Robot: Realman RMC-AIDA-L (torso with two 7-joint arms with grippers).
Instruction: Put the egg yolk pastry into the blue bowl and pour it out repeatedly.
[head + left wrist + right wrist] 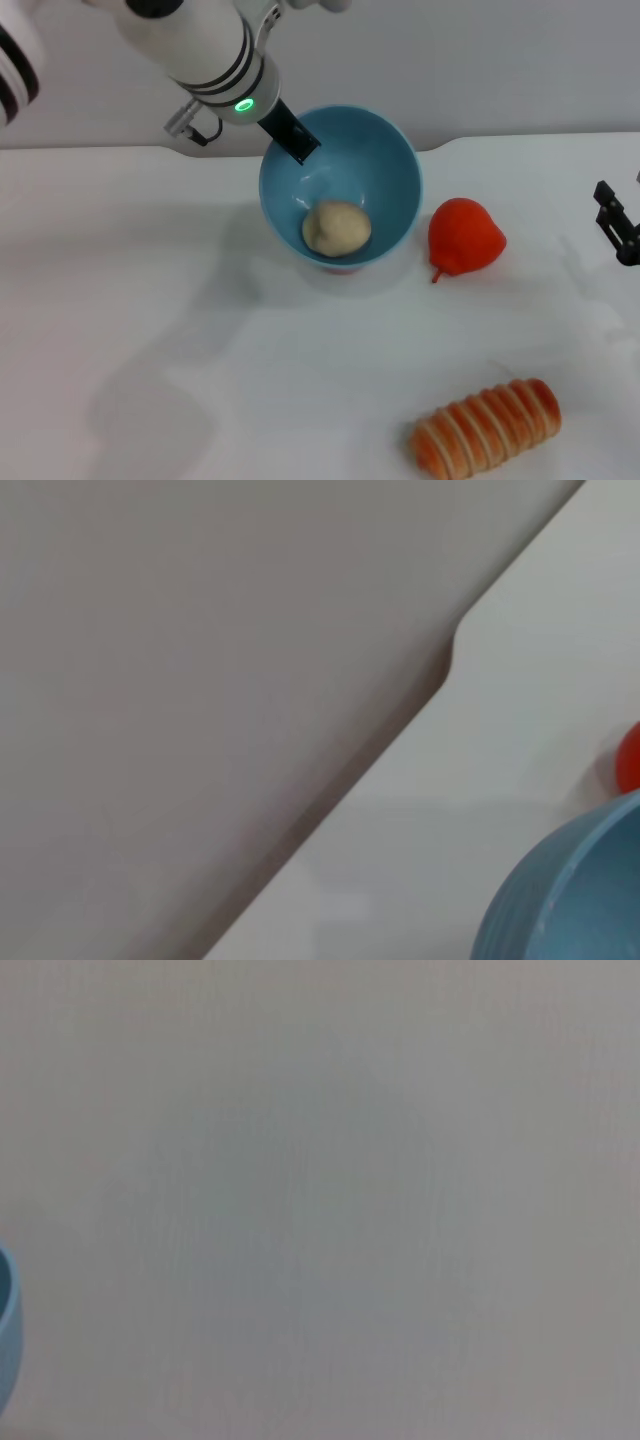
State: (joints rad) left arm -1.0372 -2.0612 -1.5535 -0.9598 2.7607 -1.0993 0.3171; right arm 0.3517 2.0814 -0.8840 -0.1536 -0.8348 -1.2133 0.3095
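The blue bowl (385, 170) is tipped toward me in the head view, just above the white table, and its rim also shows in the left wrist view (570, 890). The egg yolk pastry (336, 228), a pale beige ball, lies inside against the bowl's lower wall. My left gripper (293, 138) is shut on the bowl's far-left rim, with one black finger (296, 140) reaching inside. My right gripper (620, 225) hangs above the table's right edge, well away from the bowl.
A red pear-shaped toy (465, 238) sits just right of the bowl and shows as a red spot (630, 760) in the left wrist view. A long orange ridged bread roll (487, 427) lies at the near right. The table's back edge (450, 660) has a step.
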